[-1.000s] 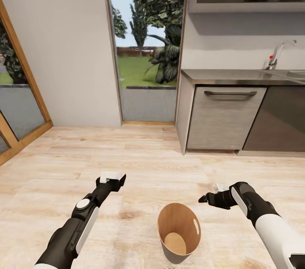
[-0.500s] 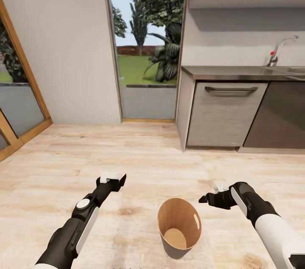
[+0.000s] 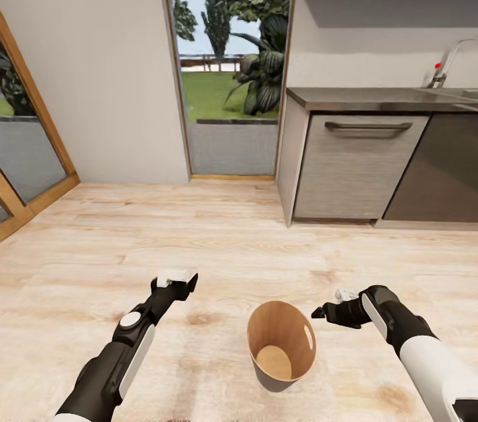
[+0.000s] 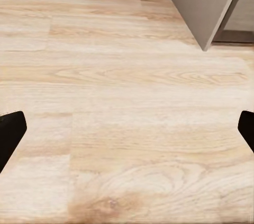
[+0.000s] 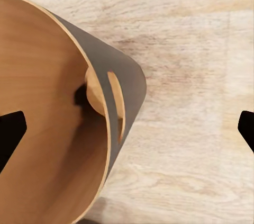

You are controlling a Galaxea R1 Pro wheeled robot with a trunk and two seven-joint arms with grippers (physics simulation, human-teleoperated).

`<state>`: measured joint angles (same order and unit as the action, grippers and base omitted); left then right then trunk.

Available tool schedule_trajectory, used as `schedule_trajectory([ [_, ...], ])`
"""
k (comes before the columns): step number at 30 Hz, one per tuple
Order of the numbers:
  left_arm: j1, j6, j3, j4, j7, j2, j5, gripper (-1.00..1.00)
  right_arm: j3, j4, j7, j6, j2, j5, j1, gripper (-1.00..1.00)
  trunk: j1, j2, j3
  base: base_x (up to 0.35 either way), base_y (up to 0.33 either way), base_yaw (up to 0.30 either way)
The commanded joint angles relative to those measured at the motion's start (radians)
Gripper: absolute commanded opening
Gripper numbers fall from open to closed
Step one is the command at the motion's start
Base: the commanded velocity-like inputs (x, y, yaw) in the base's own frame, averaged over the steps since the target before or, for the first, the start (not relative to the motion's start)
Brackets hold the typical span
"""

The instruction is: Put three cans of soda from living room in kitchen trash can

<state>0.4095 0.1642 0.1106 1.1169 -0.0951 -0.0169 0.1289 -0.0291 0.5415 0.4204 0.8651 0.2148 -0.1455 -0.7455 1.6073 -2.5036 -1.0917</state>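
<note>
The tash can [image 3: 293,334] stands on the wooden kitchen floor, low in the head view, between my two arms. It is a round tapering bin with a grey outside and a brown wooden inside, and its bottom shows bare wood. My left gripper [image 3: 178,278] hovers open to its left with nothing held. My right gripper [image 3: 328,304] is open and empty just right of the rim. The right wrist view looks down on the bin's grey wall [image 5: 126,70], with the fingertips wide apart. The left gripper [image 4: 127,128] spans bare floor. The cans of soda are out of view.
Ahead on the right are the grey worktop [image 3: 372,98], a pale drawer front [image 3: 358,166], a dark cupboard [image 3: 438,169] and the tap [image 3: 451,56]. A glass door [image 3: 229,76] to the garden is straight ahead. A wood-framed window [image 3: 26,143] lines the left.
The whole picture has shifted: the cupboards and wall sit higher and more floor shows, so the camera moved. Both arms hold their pose, and the bin stays between them.
</note>
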Motion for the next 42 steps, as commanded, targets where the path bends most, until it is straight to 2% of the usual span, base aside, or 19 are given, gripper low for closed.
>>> schedule_trajectory([
  [1,0.0,0.0,0.0,0.0,0.0,0.0,0.0,1.0,0.0,0.0,0.0,0.0,0.0,0.0,0.0,1.0,0.0,0.0,-0.004,0.0,0.0,0.0],
  [5,0.0,0.0,0.0,0.0,0.0,0.0,0.0,1.0,0.0,0.0,0.0,0.0,0.0,0.0,0.0,1.0,0.002,-0.001,-0.019,0.0,0.0,0.0],
  [38,-0.001,-0.005,-0.001,0.015,0.001,0.001,0.002,1.0,-0.002,0.0,-0.002,0.0,-0.001,0.0,0.0,1.0,0.002,-0.001,-0.019,0.007,0.027,0.0],
  [42,-0.001,-0.004,-0.002,0.012,0.003,0.003,0.001,1.0,-0.002,0.0,-0.002,0.0,-0.001,0.0,0.0,1.0,0.004,-0.002,-0.035,0.0,0.0,0.0],
])
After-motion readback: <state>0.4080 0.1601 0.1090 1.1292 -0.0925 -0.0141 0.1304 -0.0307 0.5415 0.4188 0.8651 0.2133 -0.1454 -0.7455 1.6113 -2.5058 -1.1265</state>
